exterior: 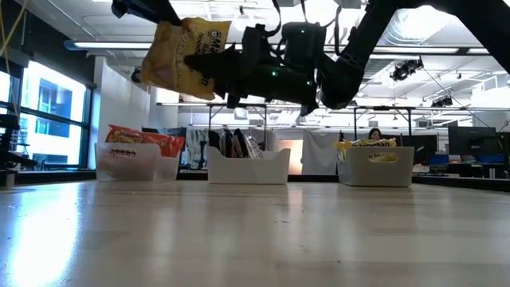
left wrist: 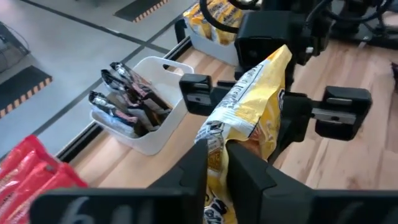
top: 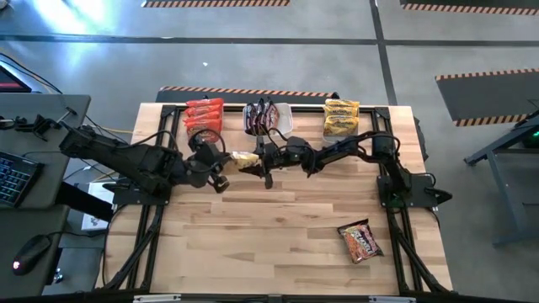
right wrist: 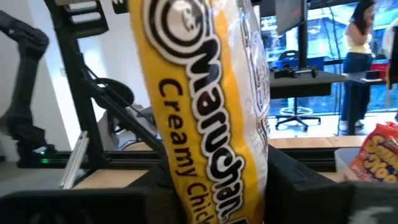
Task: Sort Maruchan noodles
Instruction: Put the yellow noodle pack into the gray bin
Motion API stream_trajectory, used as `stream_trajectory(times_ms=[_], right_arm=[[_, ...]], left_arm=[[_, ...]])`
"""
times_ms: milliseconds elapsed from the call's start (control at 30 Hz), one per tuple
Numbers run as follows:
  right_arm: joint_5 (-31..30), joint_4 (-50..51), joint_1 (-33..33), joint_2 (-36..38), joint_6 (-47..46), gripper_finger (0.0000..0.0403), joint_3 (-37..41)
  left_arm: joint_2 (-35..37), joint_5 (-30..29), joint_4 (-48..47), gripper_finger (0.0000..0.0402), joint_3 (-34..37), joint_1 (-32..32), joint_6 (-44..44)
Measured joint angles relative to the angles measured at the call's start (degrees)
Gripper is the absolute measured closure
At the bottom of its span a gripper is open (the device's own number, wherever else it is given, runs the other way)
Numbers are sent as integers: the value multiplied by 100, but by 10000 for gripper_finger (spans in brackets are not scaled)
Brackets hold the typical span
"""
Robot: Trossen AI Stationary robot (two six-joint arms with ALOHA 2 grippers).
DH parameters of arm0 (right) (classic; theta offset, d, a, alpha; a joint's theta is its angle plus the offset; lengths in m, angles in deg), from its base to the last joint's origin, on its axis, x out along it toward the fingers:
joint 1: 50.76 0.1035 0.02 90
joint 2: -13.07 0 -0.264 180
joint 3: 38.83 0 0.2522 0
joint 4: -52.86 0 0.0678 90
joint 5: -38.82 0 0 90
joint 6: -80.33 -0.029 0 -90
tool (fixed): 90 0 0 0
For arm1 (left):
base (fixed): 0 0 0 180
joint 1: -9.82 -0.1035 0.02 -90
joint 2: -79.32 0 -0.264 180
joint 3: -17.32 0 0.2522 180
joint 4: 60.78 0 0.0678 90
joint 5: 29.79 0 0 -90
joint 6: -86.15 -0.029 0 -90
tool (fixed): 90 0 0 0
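Observation:
A yellow Maruchan packet [top: 245,160] hangs high above the table's middle between both grippers. In the low view the packet [exterior: 183,56] is well clear of the table. My left gripper [left wrist: 217,171] reaches in from the left and is shut on it. My right gripper [top: 268,164] comes level from the right and is open. Its fingers [left wrist: 198,93] stand on either side of the packet's other end [right wrist: 205,112]; I cannot tell whether they touch it. One orange-red packet [top: 360,241] lies flat on the table's near right part. My left gripper pinches the yellow packet by one end [left wrist: 219,149] between its two fingers, coming at a downward slant from the table's left. The packet is lifted clear and stretches away from the fingers toward the right gripper, its crinkled body bent.
Three clear tubs stand along the far edge: red packets in the left one [top: 204,118], dark packets in the middle one [top: 268,118], yellow packets in the right one [top: 341,118]. Bare wood spreads over the table's near half. A person sits far off in the room [right wrist: 359,37].

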Motion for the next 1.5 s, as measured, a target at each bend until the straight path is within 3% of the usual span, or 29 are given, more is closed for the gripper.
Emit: stream_trajectory(times_ms=[233, 500, 733, 933, 1167, 1500], right_arm=[[536, 236, -162, 7, -145, 300, 20], [545, 1289, -189, 248, 274, 297, 2], [310, 2732, -211, 647, 806, 296, -4], [151, 4712, -265, 1267, 1470, 296, -7], [-985, 7283, -295, 2335, 2175, 295, -4], [-2225, 10958, -782, 4036, 2166, 295, -7]], left_arm=[[226, 193, 1711, 308, 1137, 88, -226], [779, 522, 4348, 300, 2636, 37, -943], [1448, 460, 5064, 300, 3416, 4, -1236], [1761, 659, 5583, 300, 4081, -231, -1321], [1679, 1996, 6708, 313, 4665, -1059, -1753], [1293, 4543, 8359, 397, 4860, -2421, -2614]])
